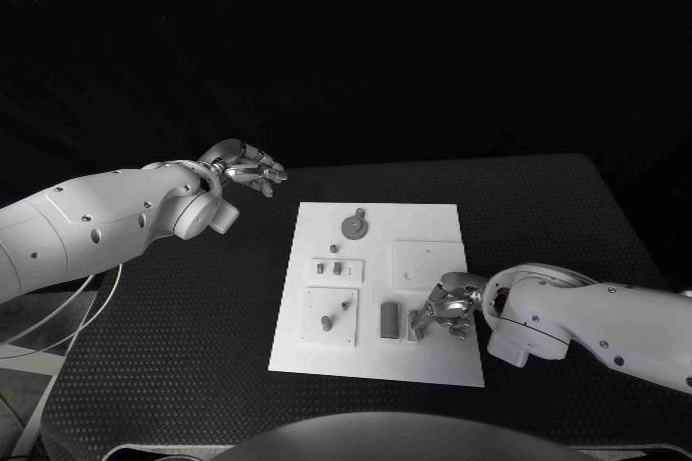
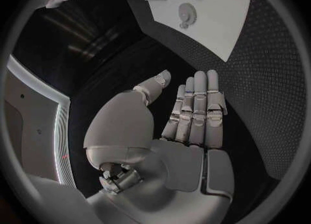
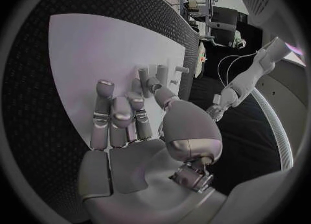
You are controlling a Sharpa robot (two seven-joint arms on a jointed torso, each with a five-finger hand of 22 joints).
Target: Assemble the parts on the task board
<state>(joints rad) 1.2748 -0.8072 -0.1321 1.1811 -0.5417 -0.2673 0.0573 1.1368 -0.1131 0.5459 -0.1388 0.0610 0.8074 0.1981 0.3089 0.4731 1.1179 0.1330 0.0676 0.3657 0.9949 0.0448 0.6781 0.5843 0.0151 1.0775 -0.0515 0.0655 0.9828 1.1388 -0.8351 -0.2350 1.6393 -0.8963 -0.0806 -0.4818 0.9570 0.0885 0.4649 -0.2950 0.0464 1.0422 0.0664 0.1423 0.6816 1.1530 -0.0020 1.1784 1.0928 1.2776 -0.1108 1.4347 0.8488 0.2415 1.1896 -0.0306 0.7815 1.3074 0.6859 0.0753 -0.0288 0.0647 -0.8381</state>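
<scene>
A: Right hand (image 3: 139, 130) over the task board (image 3: 84, 53), fingers (image 3: 103, 110) partly curled toward the plate.
B: Holding anything?
A: Cannot tell. Grey parts (image 3: 155, 73) just beyond the fingertips; contact unclear.
B: Beyond the board?
A: Black table (image 3: 26, 105).

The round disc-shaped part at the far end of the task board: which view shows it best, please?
The head view: the round part lies unobstructed on the task board. The left wrist view shows it small and distorted; in the right wrist view I cannot make it out.
</scene>
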